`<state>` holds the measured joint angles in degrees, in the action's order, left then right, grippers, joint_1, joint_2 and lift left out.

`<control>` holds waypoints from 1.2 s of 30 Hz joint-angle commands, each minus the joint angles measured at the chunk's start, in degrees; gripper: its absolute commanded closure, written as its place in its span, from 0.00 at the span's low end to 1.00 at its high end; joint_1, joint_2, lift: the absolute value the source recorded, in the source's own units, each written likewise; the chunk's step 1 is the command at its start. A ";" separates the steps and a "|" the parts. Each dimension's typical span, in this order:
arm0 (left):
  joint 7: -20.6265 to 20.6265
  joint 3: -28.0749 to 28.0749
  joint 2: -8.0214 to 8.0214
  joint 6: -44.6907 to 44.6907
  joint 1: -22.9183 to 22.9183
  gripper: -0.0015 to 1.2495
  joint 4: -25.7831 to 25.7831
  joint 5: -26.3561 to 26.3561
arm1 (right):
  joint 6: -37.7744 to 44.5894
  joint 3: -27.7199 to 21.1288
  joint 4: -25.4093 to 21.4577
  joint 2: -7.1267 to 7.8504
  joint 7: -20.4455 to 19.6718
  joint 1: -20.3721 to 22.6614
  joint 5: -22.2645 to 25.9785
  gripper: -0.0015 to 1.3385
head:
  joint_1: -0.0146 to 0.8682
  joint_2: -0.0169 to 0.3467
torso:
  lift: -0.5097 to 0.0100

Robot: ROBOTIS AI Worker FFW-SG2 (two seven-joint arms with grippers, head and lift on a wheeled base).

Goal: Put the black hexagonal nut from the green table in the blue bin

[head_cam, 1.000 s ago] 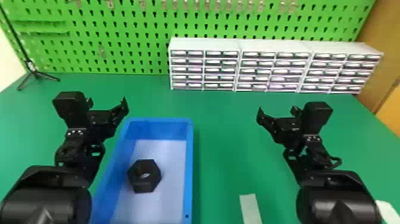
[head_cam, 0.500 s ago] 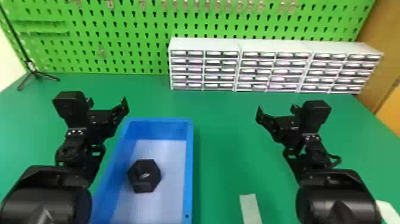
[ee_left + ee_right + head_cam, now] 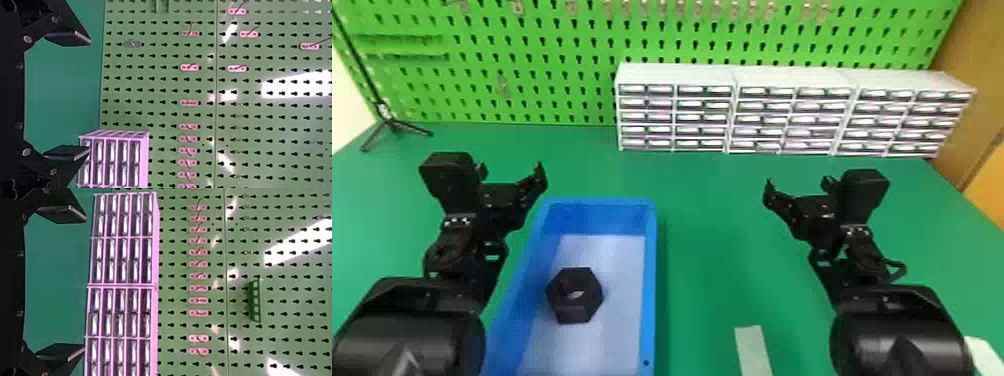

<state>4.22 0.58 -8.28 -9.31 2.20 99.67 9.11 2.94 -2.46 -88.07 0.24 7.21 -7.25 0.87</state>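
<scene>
Since the nut [image 3: 575, 295] lies on the floor of the bin [image 3: 650, 280], nearer its left wall, placement is judged complete. Both the left gripper [image 3: 89, 95] and the right gripper [image 3: 85, 283] stand with jaws spread, holding nothing. Sound practice now: leave the nut undisturbed, avoid any dip below rim height, and guard the left side against knocking the nearby wall.
</scene>
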 commanded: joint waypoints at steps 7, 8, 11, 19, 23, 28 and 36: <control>0.00 0.04 0.02 -0.09 0.00 0.24 0.08 0.12 | 0.05 0.09 0.00 -0.06 0.00 0.05 0.01 0.11 | 0.79 0.12 | 0.80; 0.00 0.04 0.02 -0.09 0.00 0.24 0.08 0.20 | 0.05 0.00 0.00 -0.06 0.00 0.05 0.01 0.11 | 0.79 0.12 | 0.80; 0.00 0.13 0.02 -0.18 0.00 0.24 0.08 0.20 | 0.13 0.09 0.00 0.02 0.00 0.05 0.01 0.11 | 0.79 0.12 | 0.80; 0.00 0.21 0.02 -0.35 0.26 0.24 0.08 0.12 | 0.13 0.35 0.00 0.20 0.00 -0.04 0.01 0.11 | 0.79 0.12 | 0.80; 0.00 0.30 0.02 -0.44 0.44 0.24 0.08 0.03 | 0.13 0.44 0.00 0.20 0.00 -0.13 0.01 0.11 | 0.79 0.12 | 0.80; 0.00 0.39 0.02 -0.53 0.52 0.24 0.08 0.03 | 0.13 0.53 0.00 0.20 0.00 -0.13 0.01 0.11 | 0.79 0.12 | 0.80; 0.00 0.39 0.02 -0.71 0.44 0.24 0.08 0.12 | 0.13 0.35 0.00 0.20 0.00 -0.04 0.10 0.11 | 0.79 0.12 | 0.80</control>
<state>4.16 0.97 -8.30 -9.96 2.65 99.76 9.15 3.07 -2.07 -88.07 0.44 7.21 -7.37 0.88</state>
